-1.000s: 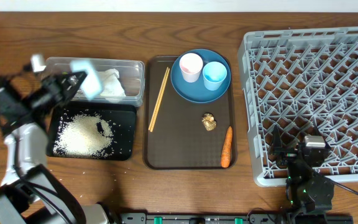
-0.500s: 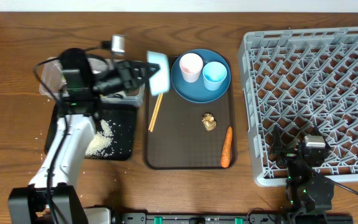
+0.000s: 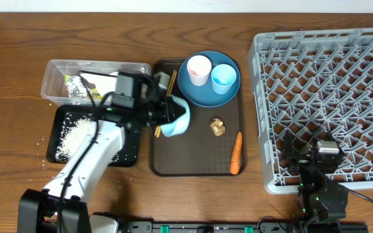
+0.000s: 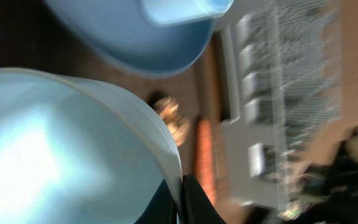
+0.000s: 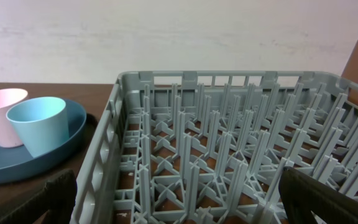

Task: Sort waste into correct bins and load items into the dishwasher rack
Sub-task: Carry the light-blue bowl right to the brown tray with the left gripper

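Left gripper (image 3: 165,115) clamped on bowl (image 3: 177,120) rim, bowl tilted over brown tray (image 3: 196,158), by chopsticks (image 3: 168,97). Right gripper (image 3: 307,153) jaws apart at rack (image 3: 322,97) front. Rice (image 3: 76,133) in black tray (image 3: 132,141), wrappers in tub (image 3: 52,76). Left to do: lump (image 3: 217,127), carrot (image 3: 236,153), plate (image 3: 203,94), cups. Nothing racked yet.

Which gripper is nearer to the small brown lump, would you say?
Left. The left gripper, holding the light blue bowl, hangs close beside the brown lump; the right gripper is away at the rack.
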`<action>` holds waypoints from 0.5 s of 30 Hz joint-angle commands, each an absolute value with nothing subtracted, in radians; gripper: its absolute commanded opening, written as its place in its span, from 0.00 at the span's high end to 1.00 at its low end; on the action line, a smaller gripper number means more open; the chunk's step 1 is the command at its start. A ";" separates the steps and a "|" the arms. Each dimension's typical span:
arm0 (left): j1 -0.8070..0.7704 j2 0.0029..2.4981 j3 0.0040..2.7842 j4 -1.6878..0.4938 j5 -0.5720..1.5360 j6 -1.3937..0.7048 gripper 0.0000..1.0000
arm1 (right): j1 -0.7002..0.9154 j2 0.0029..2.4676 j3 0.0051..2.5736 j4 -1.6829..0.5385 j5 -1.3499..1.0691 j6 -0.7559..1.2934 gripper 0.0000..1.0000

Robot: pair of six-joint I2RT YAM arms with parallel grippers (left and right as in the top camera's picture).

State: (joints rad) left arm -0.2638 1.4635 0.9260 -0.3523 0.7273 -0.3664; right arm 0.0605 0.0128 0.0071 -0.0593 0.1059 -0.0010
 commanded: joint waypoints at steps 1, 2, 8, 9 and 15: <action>-0.356 1.464 0.933 -0.398 0.482 -0.220 0.94 | 0.054 0.012 0.006 -0.063 0.115 0.003 0.01; -0.382 1.468 0.933 -0.409 0.432 -0.212 0.94 | 0.054 0.012 0.006 -0.063 0.115 0.003 0.01; -0.526 1.507 0.933 -0.416 0.227 -0.149 0.94 | 0.054 0.012 0.006 -0.063 0.115 0.003 0.01; -0.543 1.513 0.933 -0.415 0.194 -0.149 0.94 | 0.054 0.012 0.006 -0.063 0.115 0.003 0.01; -0.576 1.568 0.933 -0.410 0.104 -0.132 0.88 | 0.054 0.012 0.005 -0.063 0.115 0.003 0.01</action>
State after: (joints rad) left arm -0.5735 1.5391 0.9260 -0.4118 0.2016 -0.1722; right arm 0.0605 0.0128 0.0071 -0.0597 0.1059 -0.0010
